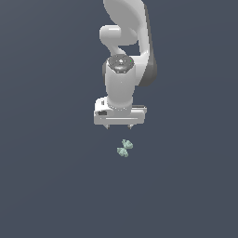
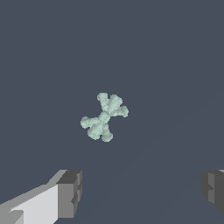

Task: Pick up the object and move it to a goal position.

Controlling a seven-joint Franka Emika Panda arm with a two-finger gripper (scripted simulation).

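Beneath everything lay a plain dark blue-grey floor [image 1: 46, 186], and no edge or corner of it showed, so I could place nothing by its borders. My arm [image 1: 123, 69] came next in size, white, reaching straight down over that floor. At its end hung my pincer [image 1: 119, 127], its two fingers [image 2: 65, 192] set wide apart with nothing between them.

Smallest of all was the object [image 1: 124, 148], a pale mint-green lump of several lobes, far smaller than my pincer. It lay on the floor, not held, and clear of both fingers. In the exterior view it sat just below my fingertips and a touch toward that view's right. In the wrist view it [image 2: 104, 117] lay ahead of the open gap, nearer the pale finger than the dark one, so I judged it was not yet squarely under me.

Its long axis ran on a diagonal across the line joining my fingers, two lobe clusters meeting at a narrow waist. I judged the waist the best place to close on, after a short shift and a descent.

By count: one arm, one pincer, two fingers, one object. No goal marker showed.
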